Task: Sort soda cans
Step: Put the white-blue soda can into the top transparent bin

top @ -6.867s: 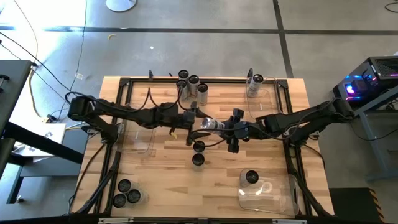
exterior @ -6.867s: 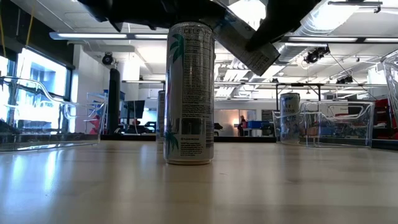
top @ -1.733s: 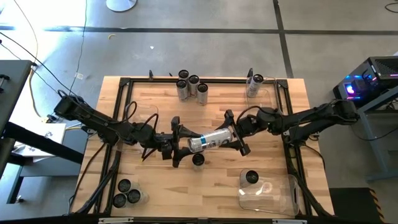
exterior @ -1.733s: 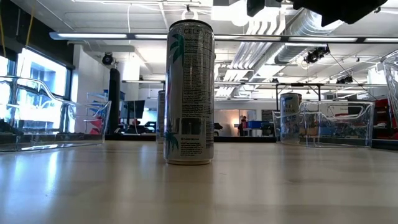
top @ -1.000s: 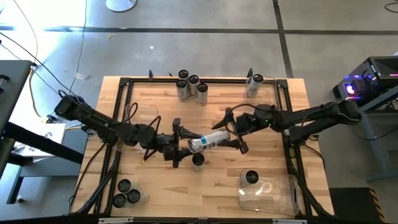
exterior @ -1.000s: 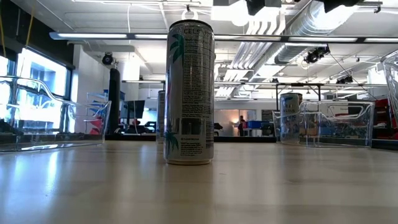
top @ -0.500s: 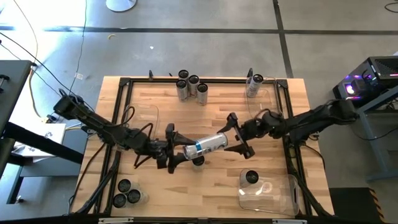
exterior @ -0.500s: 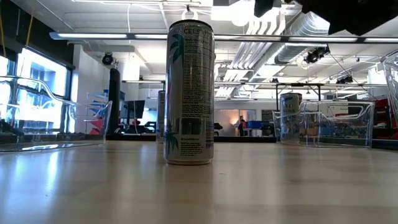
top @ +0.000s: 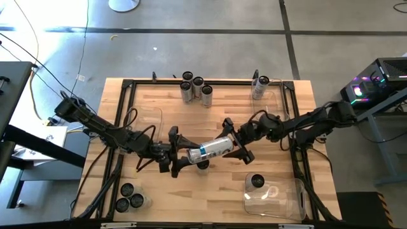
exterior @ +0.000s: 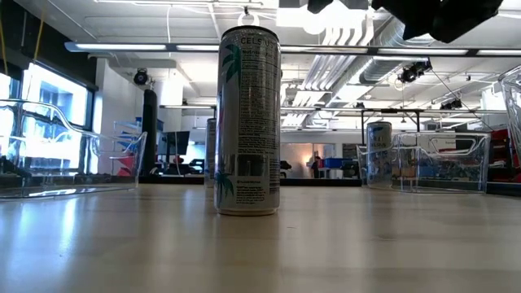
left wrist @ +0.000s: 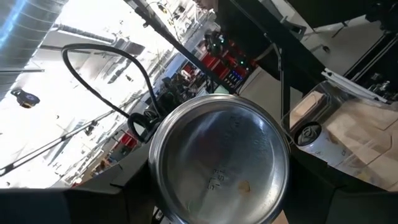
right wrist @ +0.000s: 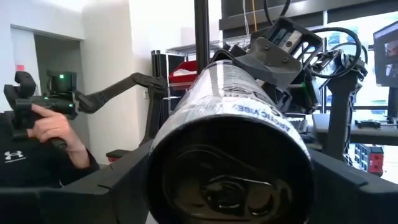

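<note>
Silver can [top: 212,150], lying on its side in mid-air above the table [top: 280,140] centre, spanned end to end by both grippers. The left gripper [top: 177,154] clamps its base; the right gripper [top: 234,145] straddles its top, jaws wide, contact uncertain. The step appears to be a hand-over between arms; next, one gripper must let go while the other carries the can to its group. Just beneath the can stands another can [top: 202,165], so any descent needs a sideways shift first. Beyond the can: a cluster of cans [top: 196,88] at the far edge, three cans [top: 129,198] at the near left corner, one in the clear bin [top: 275,197] near right. Open wood lies between these.
</note>
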{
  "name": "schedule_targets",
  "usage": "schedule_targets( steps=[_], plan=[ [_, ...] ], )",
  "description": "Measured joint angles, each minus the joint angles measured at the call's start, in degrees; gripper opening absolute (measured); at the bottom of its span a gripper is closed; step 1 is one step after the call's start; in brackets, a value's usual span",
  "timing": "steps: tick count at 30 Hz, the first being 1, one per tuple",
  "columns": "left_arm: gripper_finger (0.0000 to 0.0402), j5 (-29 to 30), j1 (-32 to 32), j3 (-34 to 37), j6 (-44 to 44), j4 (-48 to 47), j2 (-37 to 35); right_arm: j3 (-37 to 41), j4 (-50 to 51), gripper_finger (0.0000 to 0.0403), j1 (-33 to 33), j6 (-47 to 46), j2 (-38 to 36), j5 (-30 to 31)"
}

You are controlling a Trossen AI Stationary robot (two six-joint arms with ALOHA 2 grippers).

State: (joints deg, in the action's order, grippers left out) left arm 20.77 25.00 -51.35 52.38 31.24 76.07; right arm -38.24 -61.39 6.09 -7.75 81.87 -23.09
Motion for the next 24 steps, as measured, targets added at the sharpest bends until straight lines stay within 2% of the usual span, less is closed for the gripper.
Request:
schedule_targets(
  steps=[7, 12, 14, 17, 19, 21, 24],
  plan=[
    [0.0248, 0.4, 0.2, 0.0, -0.1, -0.1, -0.1, 0.0, -0.6, 0.0242, 0.3, -0.7, 0.0, 0.3],
    [0.0276, 1.6, 0.2, 0.0, -0.4, -0.5, -0.1, 0.0, -0.4, 0.0239, 0.3, -2.3, -0.3, 1.1],
    [0.0287, 3.9, 0.2, -0.1, -0.2, -1.4, -0.2, 0.0, 2.1, 0.0239, 0.3, -2.8, -1.8, 2.7],
    [0.0297, 11.4, 0.1, -0.1, 0.0, -4.4, -0.3, 0.0, 9.7, 0.0239, 0.4, -2.3, -6.4, 6.5],
    [0.03, 16.9, 0.0, -0.1, -0.2, -7.5, -0.6, -0.1, 16.5, 0.0239, 0.5, -1.9, -10.5, 12.0],
    [0.0301, 22.7, 0.1, -0.1, -1.7, -11.1, -0.8, -1.9, 27.4, 0.0239, 0.5, -1.5, -14.9, 17.4],
    [0.0302, 30.1, -0.1, 0.0, -6.1, -18.2, -0.8, -8.5, 50.2, 0.0239, 0.6, 0.4, -20.1, 27.9]
  ],
)
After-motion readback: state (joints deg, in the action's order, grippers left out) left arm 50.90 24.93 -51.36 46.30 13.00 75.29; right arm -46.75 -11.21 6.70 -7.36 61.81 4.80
